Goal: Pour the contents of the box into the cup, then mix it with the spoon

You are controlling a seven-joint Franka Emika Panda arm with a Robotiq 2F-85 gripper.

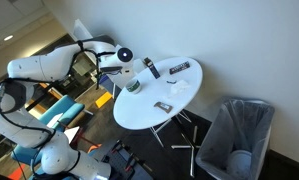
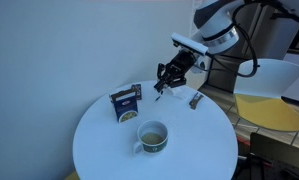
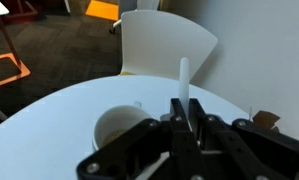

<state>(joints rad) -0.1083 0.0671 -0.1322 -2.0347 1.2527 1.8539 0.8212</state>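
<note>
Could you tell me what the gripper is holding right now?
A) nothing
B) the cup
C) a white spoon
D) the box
C: in the wrist view the gripper is shut on a white spoon, while the box and cup stand on the table.

Your claw (image 1: 127, 57) hangs over the round white tabletop (image 1: 179, 95), close to the upright dark box (image 1: 149, 67). The cup (image 1: 135, 86) sits near that box, and a grey bin (image 1: 239, 135) stands well apart.

On the table (image 2: 94, 145), the box (image 2: 125, 104) stands near the cup (image 2: 152, 136).
</note>
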